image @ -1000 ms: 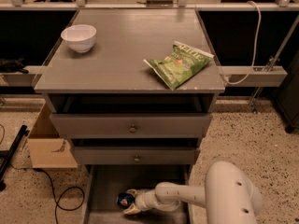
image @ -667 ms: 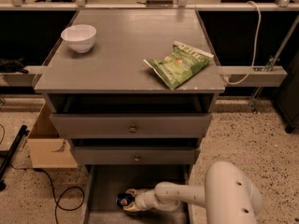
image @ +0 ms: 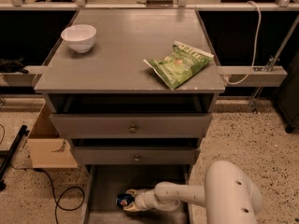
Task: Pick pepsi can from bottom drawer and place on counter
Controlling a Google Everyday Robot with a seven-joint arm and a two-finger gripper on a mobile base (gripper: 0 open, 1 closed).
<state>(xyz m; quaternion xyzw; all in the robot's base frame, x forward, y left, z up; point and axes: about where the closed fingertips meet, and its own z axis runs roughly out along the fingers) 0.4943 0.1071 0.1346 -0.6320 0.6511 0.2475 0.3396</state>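
Note:
The pepsi can [image: 124,200], small and blue with a red-and-white logo, lies in the open bottom drawer [image: 105,185] near its front left. My gripper [image: 129,201] reaches in from the right on the white arm [image: 187,195] and sits right at the can, touching it. The grey counter [image: 126,45] is the top of the cabinet, well above.
A white bowl [image: 78,37] stands at the counter's back left. A green chip bag [image: 179,63] lies at its right front. Two upper drawers with brass knobs [image: 133,129] stand slightly open. A cardboard box [image: 46,143] and cables lie on the floor at left.

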